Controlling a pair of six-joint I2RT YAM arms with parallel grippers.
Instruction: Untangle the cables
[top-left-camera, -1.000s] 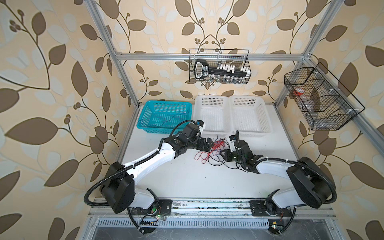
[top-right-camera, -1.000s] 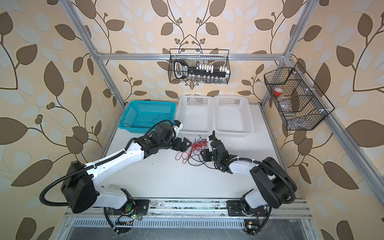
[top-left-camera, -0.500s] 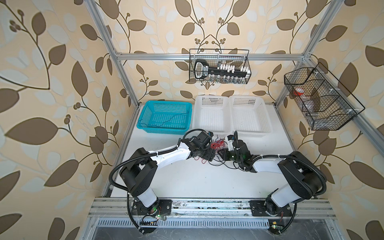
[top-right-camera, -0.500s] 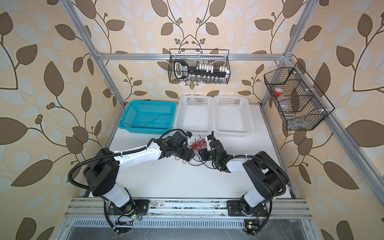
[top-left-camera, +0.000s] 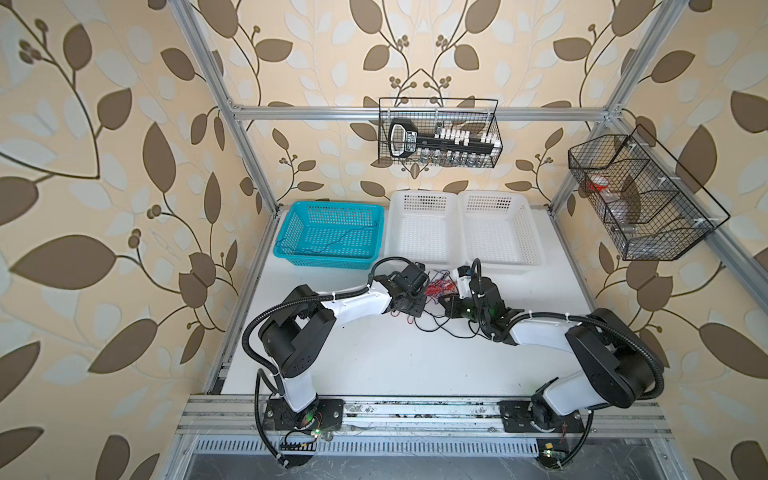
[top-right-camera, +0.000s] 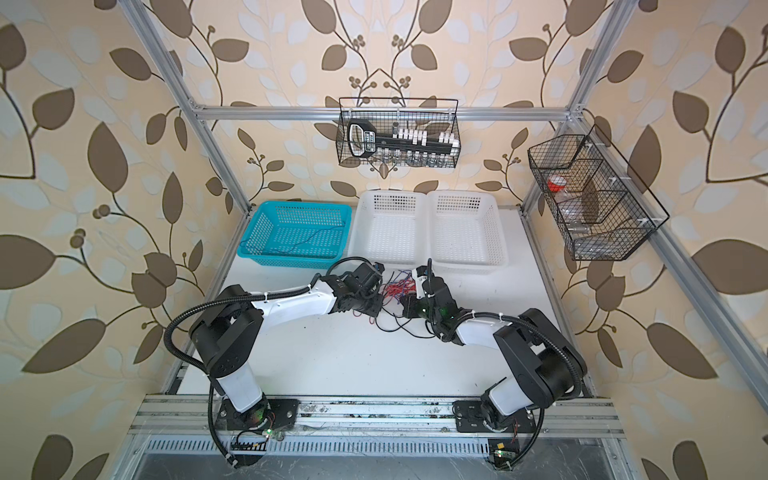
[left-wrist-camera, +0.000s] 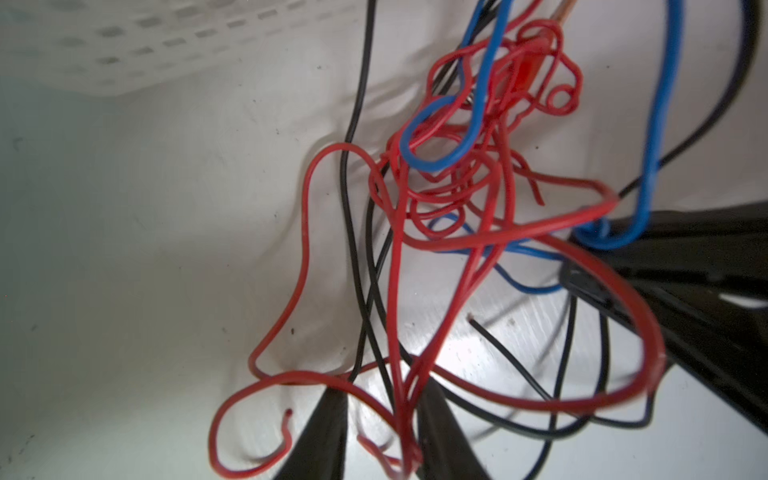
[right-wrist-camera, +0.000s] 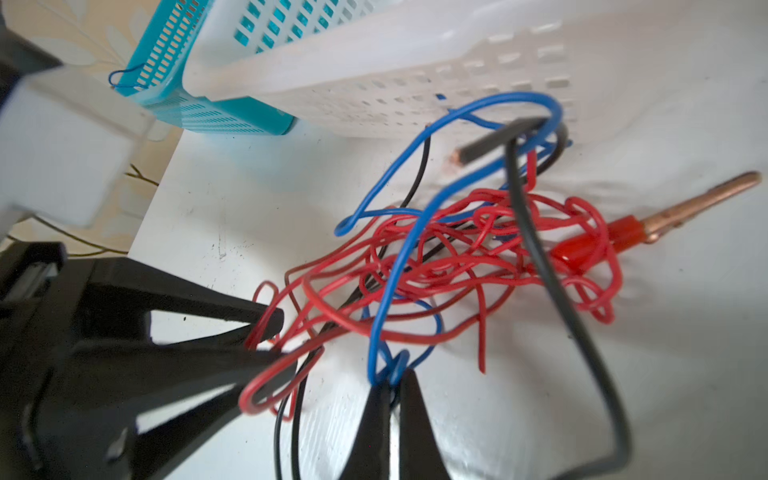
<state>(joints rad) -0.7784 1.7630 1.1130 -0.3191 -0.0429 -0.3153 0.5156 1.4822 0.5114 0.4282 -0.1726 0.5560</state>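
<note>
Red, blue and black cables (top-left-camera: 436, 287) lie knotted in one loose heap on the table (top-left-camera: 374, 353), and everything else is best placed from that heap. Its core is a crumpled red cable (left-wrist-camera: 307, 232), with a red-sleeved copper clip (right-wrist-camera: 706, 199) lying at the core's edge. A blue cable (left-wrist-camera: 650, 166) loops through the core, and a black cable (left-wrist-camera: 361, 83) trails out of the heap's near side.

Touching the heap on its left flank, the left hand (left-wrist-camera: 380, 386) has red strands between its fingers. The fingers stand close with a slit showing, and whether they pinch I cannot tell. On the opposite flank the right hand (right-wrist-camera: 392, 386) is clamped onto a bend of the blue cable.

Both hands are equally near, so the line between them crosses the heap. I judge a pull apart along that line to be the coming move, though blue threaded through red could tighten instead. Just behind the heap stands a white basket (top-left-camera: 419, 232).
</note>
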